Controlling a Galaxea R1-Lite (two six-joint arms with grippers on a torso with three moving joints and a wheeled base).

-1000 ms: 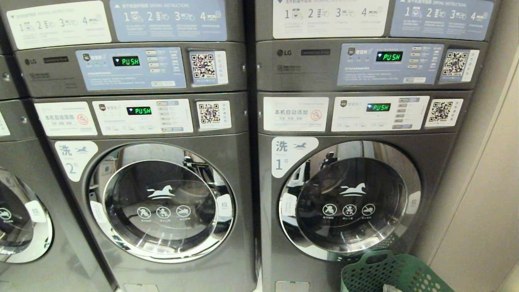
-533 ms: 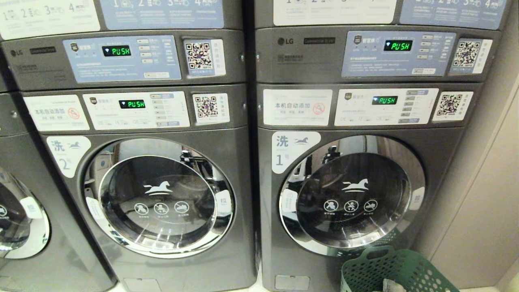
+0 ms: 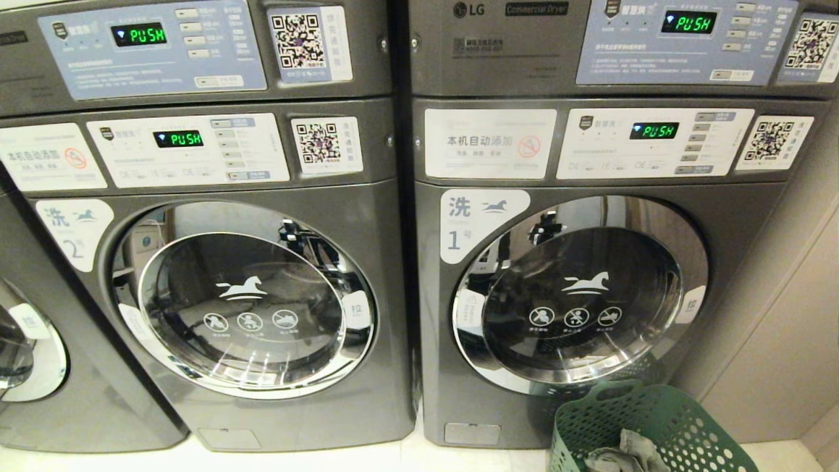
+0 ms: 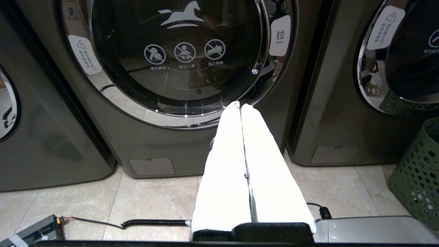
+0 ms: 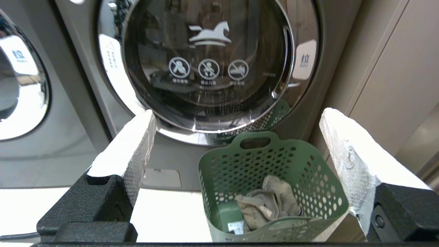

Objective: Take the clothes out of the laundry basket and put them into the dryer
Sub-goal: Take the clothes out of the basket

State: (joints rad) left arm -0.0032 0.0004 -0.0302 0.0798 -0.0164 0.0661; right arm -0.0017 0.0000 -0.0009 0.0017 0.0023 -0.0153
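R gripper (image 5: 236, 120): fingers spread to full width, nothing between; aimed low over laundry basket (image 5: 305, 161).
L gripper (image 4: 240, 106): fingers pressed together, nothing held; parked low, facing no. 2 machine's door (image 4: 178, 51).
Clothes (image 5: 267, 206): grey crumpled bundle at basket bottom, untouched. Basket on floor just before no. 1 machine (image 3: 564, 301), beside the wall; door shut, pull tab (image 5: 303, 61) on its right edge.
Change vs. a sec ago: head view tipped downward. Panels slid up, basket more in frame, clothes (image 3: 623, 452) now visible. Camera shift only; nothing moved.
Judgement: task at start; view lining up for first pick. Door likely needs opening first.
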